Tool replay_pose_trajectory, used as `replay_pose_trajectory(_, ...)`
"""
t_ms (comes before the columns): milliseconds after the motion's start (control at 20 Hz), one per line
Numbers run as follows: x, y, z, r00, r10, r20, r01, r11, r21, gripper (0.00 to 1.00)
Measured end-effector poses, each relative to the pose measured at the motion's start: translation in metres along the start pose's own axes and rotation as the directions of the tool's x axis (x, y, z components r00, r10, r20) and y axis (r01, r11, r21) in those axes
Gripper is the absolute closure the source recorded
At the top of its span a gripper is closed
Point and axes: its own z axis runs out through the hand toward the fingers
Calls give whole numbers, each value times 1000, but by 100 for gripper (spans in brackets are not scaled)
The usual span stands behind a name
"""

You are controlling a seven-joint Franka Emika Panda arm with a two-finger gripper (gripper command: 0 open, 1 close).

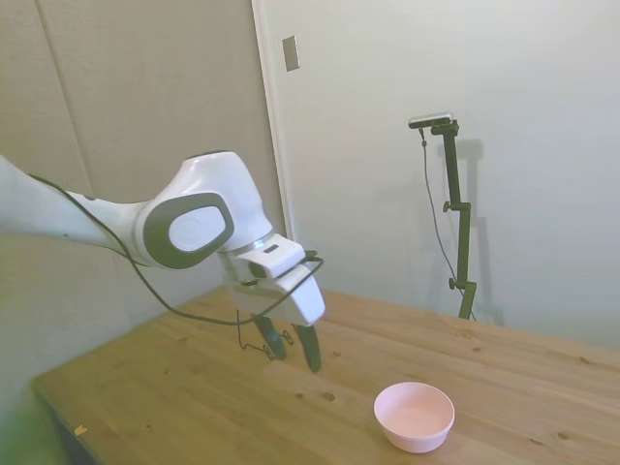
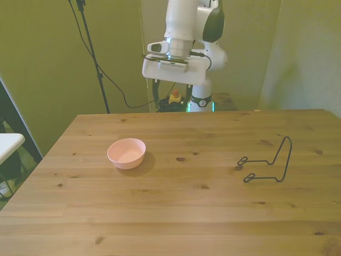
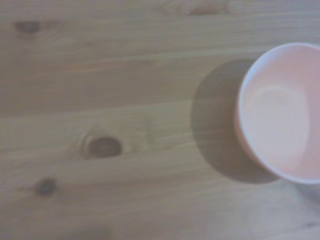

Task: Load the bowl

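Observation:
The pale pink bowl (image 2: pixel 127 160) stands upright and empty on the wooden table (image 2: pixel 176 213), toward the front view's left. In the side view the bowl (image 1: pixel 415 438) is near the table's front edge. My gripper (image 1: pixel 293 356) hangs above the table, back from the bowl and apart from it, fingers pointing down. It is open with nothing between the fingers. In the front view the gripper (image 2: pixel 170 95) is over the table's far edge. The wrist view shows part of the bowl (image 3: pixel 280 115) from above, with its shadow on the wood.
A black bent-wire stand (image 2: pixel 269 162) rests on the table at the front view's right, far from the bowl. In the side view it is partly hidden behind my gripper. A white surface (image 2: pixel 8 143) shows off the table at the front view's left edge.

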Motion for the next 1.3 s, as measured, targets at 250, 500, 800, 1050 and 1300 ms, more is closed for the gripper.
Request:
replay_pose_trajectory(250, 39, -8, 42, 999, 35, -9, -35, 999, -11, 0)
replay_pose_trajectory(500, 65, -17, 76, 998, 60, -9, -60, 997, -38, 0)
replay_pose_trajectory(800, 81, -34, 115, 997, 71, -9, -72, 995, -65, 0)
replay_pose_trajectory(1050, 83, -47, 134, 998, 66, 2, -66, 995, -78, 100)
replay_pose_trajectory(1300, 80, -52, 143, 997, 77, 21, -75, 995, -72, 100)
